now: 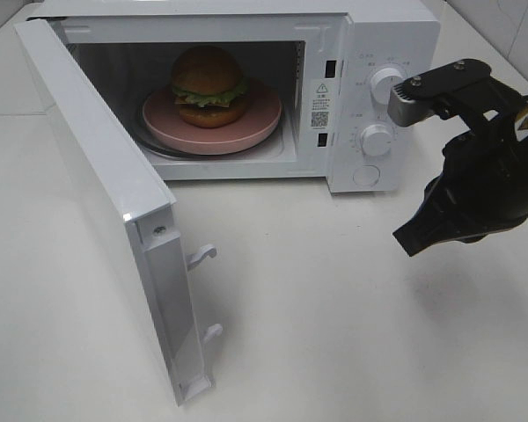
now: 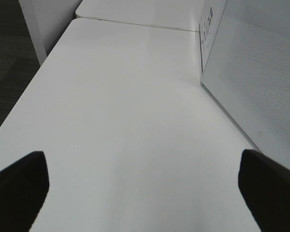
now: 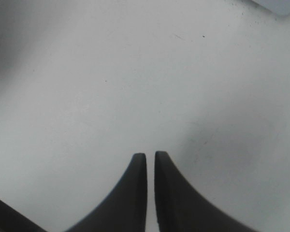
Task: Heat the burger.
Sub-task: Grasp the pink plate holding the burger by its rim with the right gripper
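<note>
Open microwave [image 1: 352, 167], pink plate [image 1: 262, 123] inside

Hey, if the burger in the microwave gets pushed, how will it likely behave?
The burger stands tall on stacked layers, so it would probably lean or slide apart under a sideways push. Its glossy bun looks soft, likely denting under a firm squeeze. On the smooth pink plate it may skid.
</note>
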Tool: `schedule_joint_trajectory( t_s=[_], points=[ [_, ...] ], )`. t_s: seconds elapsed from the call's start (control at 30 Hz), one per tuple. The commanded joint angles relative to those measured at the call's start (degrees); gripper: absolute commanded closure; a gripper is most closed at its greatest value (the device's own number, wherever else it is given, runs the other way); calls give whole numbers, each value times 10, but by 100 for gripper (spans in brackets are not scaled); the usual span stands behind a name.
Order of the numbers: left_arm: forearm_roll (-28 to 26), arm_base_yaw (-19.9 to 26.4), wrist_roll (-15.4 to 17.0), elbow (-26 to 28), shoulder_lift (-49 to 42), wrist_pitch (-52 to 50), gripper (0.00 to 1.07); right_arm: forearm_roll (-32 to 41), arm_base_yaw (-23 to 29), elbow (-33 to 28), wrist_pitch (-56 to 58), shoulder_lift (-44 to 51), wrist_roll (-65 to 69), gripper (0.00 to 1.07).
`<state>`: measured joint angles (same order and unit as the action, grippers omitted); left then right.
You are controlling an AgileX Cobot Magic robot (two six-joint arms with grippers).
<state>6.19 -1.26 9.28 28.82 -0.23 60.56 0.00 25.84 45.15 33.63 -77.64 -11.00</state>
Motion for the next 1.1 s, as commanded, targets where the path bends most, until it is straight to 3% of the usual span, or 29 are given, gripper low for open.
schedule_joint_trajectory(
  t_s=[0.03,0.33,0.5,0.57,0.6,0.67,0.7,0.77,0.83,1.03,1.1],
  points=[
    [-2,-4,2,0,-12,-7,6,-3,-2,13,13,3,-87,99],
    [-2,-4,2,0,-12,-7,6,-6,-2,21,3,3,-362,87],
    [-2,-4,2,0,-12,-7,6,-3,-2,21,-1,3,-391,78],
    [-2,-4,2,0,-12,-7,6,0,-2,21,-8,3,-356,60],
    [-2,-4,2,0,-12,-7,6,0,-2,21,-8,3,-356,60],
    [-2,-4,2,0,-12,-7,6,-13,-2,21,-5,3,-328,37],
    [-2,-4,2,0,-12,-7,6,-13,-2,21,-5,3,-328,37],
    [-2,-4,2,0,-12,-7,6,-47,-2,21,-5,2,-320,10],
    [-2,-4,2,0,-12,-7,6,-60,-2,21,-5,-5,-319,6],
    [-2,-4,2,0,-12,-7,6,-61,-2,23,-5,-19,-319,8],
    [-2,-4,2,0,-12,-7,6,-76,15,49,7,-40,-318,9]
  ],
)
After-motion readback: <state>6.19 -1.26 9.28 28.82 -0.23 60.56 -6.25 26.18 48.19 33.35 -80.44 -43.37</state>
